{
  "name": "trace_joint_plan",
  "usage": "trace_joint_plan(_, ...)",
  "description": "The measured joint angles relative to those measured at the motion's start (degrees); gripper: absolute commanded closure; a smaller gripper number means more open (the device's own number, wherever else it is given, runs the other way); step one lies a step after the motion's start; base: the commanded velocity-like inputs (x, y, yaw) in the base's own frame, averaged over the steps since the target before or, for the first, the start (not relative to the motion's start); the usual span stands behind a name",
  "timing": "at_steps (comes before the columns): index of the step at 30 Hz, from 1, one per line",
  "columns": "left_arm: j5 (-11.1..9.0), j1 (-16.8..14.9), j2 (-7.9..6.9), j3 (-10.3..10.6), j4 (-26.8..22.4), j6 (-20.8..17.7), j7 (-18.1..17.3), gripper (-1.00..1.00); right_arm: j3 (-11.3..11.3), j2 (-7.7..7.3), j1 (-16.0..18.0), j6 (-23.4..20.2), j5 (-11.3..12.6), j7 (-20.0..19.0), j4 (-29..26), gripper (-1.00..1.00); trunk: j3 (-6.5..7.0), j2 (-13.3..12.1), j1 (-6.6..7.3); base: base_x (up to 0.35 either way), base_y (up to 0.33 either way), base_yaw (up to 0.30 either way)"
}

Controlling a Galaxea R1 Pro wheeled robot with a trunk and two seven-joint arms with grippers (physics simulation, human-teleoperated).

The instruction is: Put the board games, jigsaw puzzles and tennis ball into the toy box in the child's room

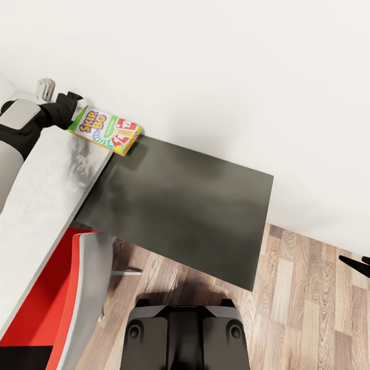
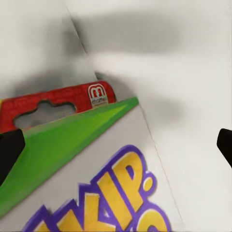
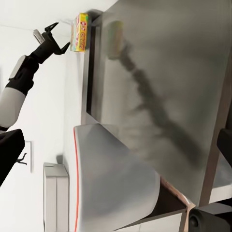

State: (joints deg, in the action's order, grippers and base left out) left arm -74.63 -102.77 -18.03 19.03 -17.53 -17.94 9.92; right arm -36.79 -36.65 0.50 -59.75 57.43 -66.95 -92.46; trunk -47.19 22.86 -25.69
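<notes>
In the upper left of the frame, a board game (image 1: 106, 130) is being reached on the surface (image 1: 180, 205) by the left pincer (image 1: 72, 109), its jaws apart around the box's end, so stowing is judged unfinished.

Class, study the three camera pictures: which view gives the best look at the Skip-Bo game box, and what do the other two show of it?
The head view: the whole game box shows there, lying where the two desk wings meet, the left hand at its end. The left wrist view shows a sharp close-up of its green edge and lettering. The right wrist view shows it small and far off.
</notes>
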Motion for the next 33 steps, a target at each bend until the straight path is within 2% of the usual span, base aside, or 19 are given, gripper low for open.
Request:
trace_joint_plan(5,0.1,-0.2,-2.75,-0.1,1.2,-0.5,0.2,-1.00,0.2,0.38,0.1,0.0,0.0,0.0,0.0,-1.00,-0.01,0.0,-0.05,0.000,0.000,0.000)
trace_joint_plan(6,0.1,-0.2,-2.77,-0.1,1.2,-0.5,0.2,-1.00,0.2,0.38,0.1,0.0,0.0,0.0,0.0,-1.00,-0.01,0.0,-0.06,0.000,0.000,0.000)
trace_joint_plan(11,0.0,-0.3,-6.11,-0.2,-1.7,-2.1,0.5,-1.00,0.3,1.18,0.2,0.0,-0.3,0.0,0.0,-1.00,-0.01,0.0,-0.05,0.000,0.000,0.000)
trace_joint_plan(12,-0.1,-0.3,-6.13,-0.2,-1.7,-2.1,0.6,-1.00,0.3,1.18,0.2,0.0,-0.3,0.0,0.0,-1.00,-0.01,0.0,-0.06,0.000,0.000,0.000)
trace_joint_plan(15,-0.1,-0.3,-7.99,-0.2,-3.0,-2.8,0.7,-1.00,0.4,1.50,0.3,0.0,-0.9,0.0,0.0,-1.00,-0.01,0.0,-0.05,0.000,0.000,0.000)
trace_joint_plan(16,-0.2,-0.3,-8.00,-0.2,-3.0,-2.8,0.7,-1.00,0.4,1.50,0.3,0.0,-0.9,0.0,0.0,-1.00,-0.01,0.0,-0.06,0.000,0.000,0.000)
trace_joint_plan(19,-0.3,-0.3,-9.50,-0.2,-3.7,-3.3,0.7,-1.00,0.4,1.97,0.3,0.6,-1.7,-0.2,0.0,-1.00,-0.01,0.0,-0.06,0.000,0.000,0.000)
trace_joint_plan(26,-0.5,-0.3,-10.69,-0.2,-5.5,-3.7,0.8,-1.00,0.4,2.70,0.3,2.4,-2.4,-0.5,0.1,-1.00,-0.01,0.0,-0.05,0.000,0.000,0.000)
trace_joint_plan(33,-0.6,-0.3,-11.00,-0.2,-8.1,-4.8,0.8,-1.00,0.4,3.02,0.3,3.1,-2.6,-0.5,0.1,-1.00,0.00,0.0,-0.06,0.000,0.000,0.000)
